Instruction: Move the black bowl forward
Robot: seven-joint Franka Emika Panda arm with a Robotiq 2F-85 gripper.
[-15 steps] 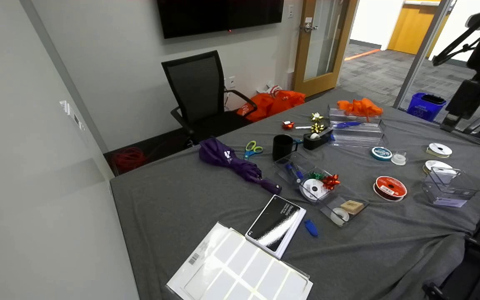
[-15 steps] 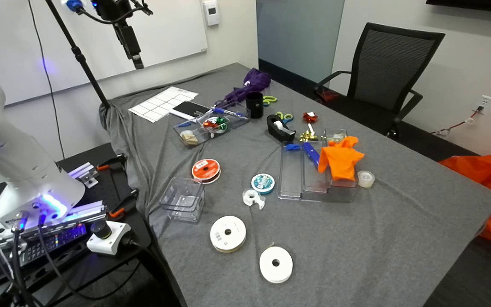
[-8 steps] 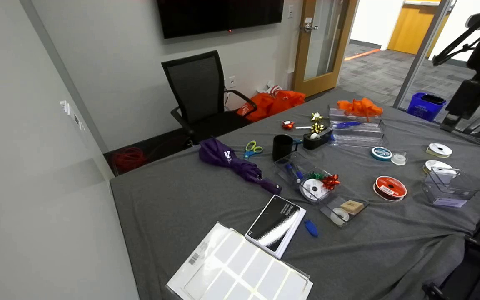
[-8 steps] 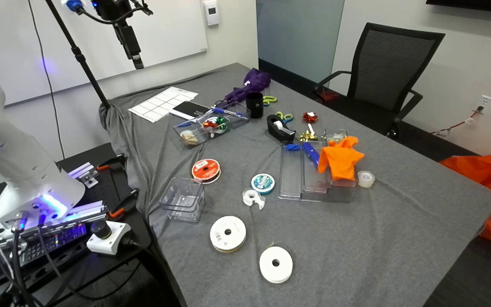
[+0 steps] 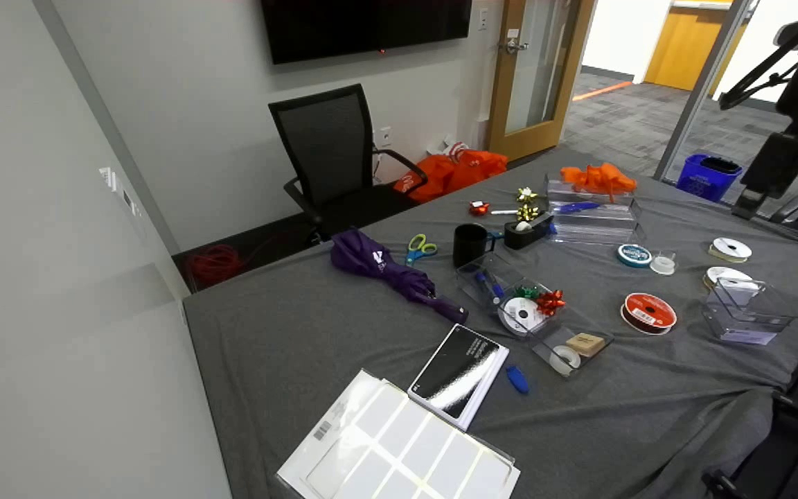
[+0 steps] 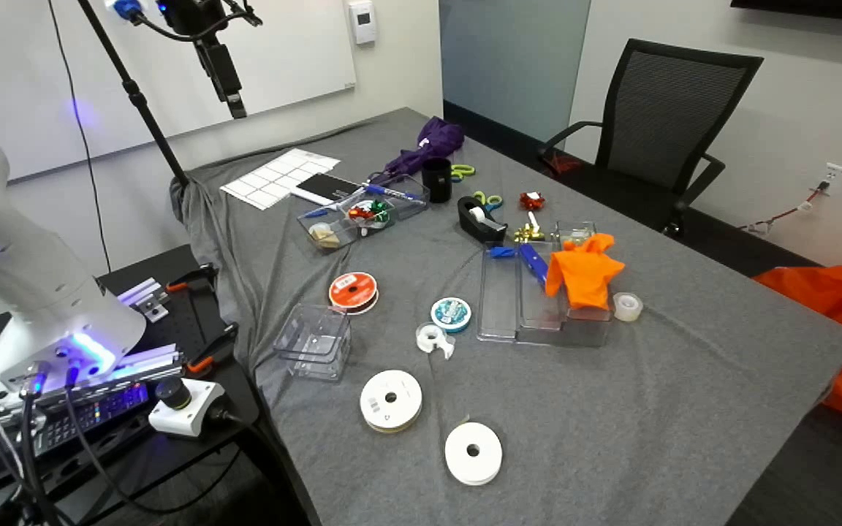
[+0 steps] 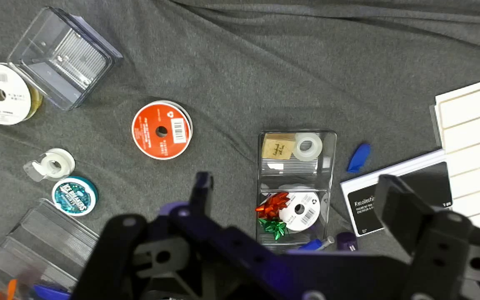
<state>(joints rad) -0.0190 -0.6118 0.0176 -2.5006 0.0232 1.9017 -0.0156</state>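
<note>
One black mug (image 5: 470, 247) is my best guess at the bowl; I see no better match. It stands upright just beside the tray (image 5: 557, 334), well apart from my gripper (image 7: 296, 185), jaws spread, holding nothing. I'd expect it stiff, smooth, perhaps brittle: pinch one wall gently at the rim.

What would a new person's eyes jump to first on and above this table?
Probably the crumpled bright orange fabric, lying over one side of the clear plastic divided tray. Next, perhaps, the long folded purple umbrella, stretched out beside a pair of green-and-blue metal scissors. Then look up: the black two-fingered robot gripper hangs open above the grey cloth-covered table.
</note>
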